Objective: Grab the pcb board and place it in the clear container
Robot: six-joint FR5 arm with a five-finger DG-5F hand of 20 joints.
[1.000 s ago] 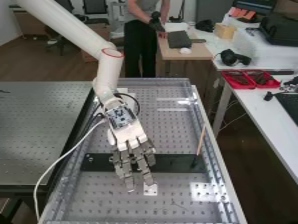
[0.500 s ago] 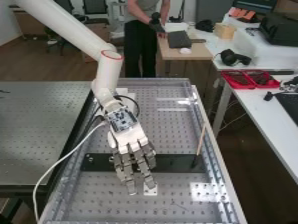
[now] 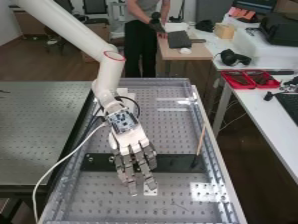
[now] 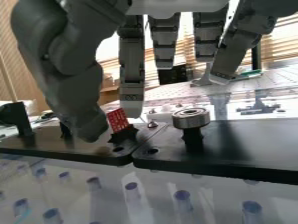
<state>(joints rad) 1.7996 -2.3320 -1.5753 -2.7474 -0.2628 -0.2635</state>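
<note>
Small red rectangular pcb board (image 4: 118, 120) stands tilted in a stubby black holder (image 4: 124, 134), presumably leaving its faces free for pinching, between thumb and nearest finger of the dark grey mechanical hand (image 4: 131, 65), fingers straight and apart.

The high view was moderately and fairly evenly lit. White glare lay on the perforated bench (image 3: 106, 202) in a patch toward the lower right of the frame, with thinner streaks just right of centre, higher up; the floor (image 3: 249, 167) at the lower right sank into shade. Soft light fell on the hand (image 3: 126, 135), yet in the wrist view it stood dark against washed-out brightness behind. Highlights edged the metal ring (image 4: 191, 118), a dim shadow crossed the black plate (image 4: 266, 145) beside it, and pale reflections streaked the clear surface (image 4: 159, 200).
</note>
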